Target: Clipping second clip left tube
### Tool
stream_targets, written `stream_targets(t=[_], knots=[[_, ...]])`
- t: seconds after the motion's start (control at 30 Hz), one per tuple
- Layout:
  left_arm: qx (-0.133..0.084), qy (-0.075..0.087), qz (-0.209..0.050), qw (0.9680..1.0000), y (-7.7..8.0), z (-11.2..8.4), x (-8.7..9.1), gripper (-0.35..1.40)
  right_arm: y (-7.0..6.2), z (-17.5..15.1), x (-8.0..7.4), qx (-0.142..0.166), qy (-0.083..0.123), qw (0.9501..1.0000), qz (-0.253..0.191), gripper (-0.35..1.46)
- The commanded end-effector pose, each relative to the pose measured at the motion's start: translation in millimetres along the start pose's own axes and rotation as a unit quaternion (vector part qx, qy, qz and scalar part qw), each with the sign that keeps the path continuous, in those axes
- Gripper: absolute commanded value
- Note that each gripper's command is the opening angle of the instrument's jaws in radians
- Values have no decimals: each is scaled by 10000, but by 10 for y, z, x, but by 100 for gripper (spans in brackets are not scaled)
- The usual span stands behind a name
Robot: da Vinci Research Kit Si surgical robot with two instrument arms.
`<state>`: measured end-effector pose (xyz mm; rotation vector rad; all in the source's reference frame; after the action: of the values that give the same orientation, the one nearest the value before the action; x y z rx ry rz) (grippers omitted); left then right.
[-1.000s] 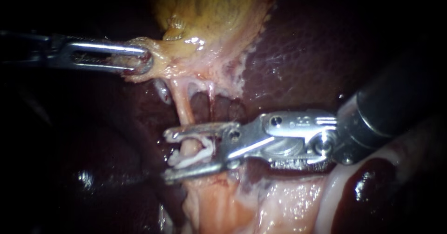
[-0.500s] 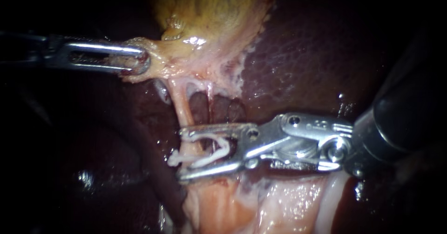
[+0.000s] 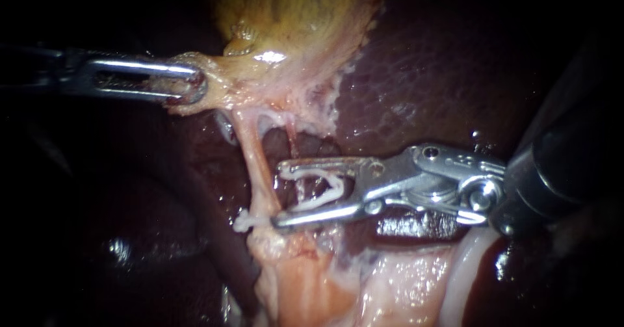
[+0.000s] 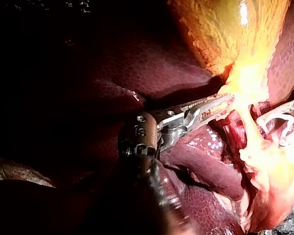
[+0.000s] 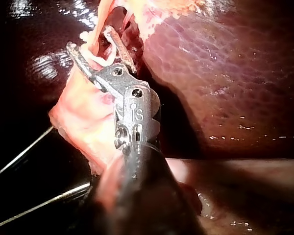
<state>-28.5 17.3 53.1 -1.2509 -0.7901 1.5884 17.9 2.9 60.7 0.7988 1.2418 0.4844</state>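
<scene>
The pale left tube (image 3: pixel 257 164) runs down from the gallbladder (image 3: pixel 292 15) to a white clip (image 3: pixel 244 222) that sits across it. My right instrument (image 3: pixel 279 195) lies just right of that tube. Its jaws stand wide apart, and a second white clip (image 3: pixel 322 187) is seated between them, touching both. The lower jaw's tip rests by the tube. The right wrist view shows the same jaws (image 5: pixel 90 39) carrying the clip (image 5: pixel 105 61). My left instrument (image 3: pixel 188 83) is shut on the gallbladder's pale lower edge, as the left wrist view also shows (image 4: pixel 218 103).
Dark red liver (image 3: pixel 422 73) fills the right and the background. A thinner reddish tube (image 3: pixel 292 138) runs just right of the left tube. Pale pink tissue (image 3: pixel 305 288) spreads below the clip. Thin wires (image 5: pixel 19 156) lie left of my right instrument in the right wrist view.
My right instrument has drawn back to the right. Its jaws, which straddled the left tube, now lie beside it with the clip still in them. The left instrument holds still.
</scene>
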Motion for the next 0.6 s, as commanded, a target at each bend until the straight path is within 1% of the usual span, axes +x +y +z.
stream_targets(t=[0.03,0.17,0.3,0.6], knots=[[-1,0,0,10000,0,0,0,-35,1,4,-2,-2,-1,10000,42,50],[-1,0,-1,10000,0,0,0,-35,9,14,-13,-48,-66,9999,96,50],[-1,-1,-2,10000,0,0,0,-35,15,23,-20,-87,-112,9998,103,50],[2,2,-3,10000,1,1,1,-35,21,52,-19,-24,-144,9998,119,50]])
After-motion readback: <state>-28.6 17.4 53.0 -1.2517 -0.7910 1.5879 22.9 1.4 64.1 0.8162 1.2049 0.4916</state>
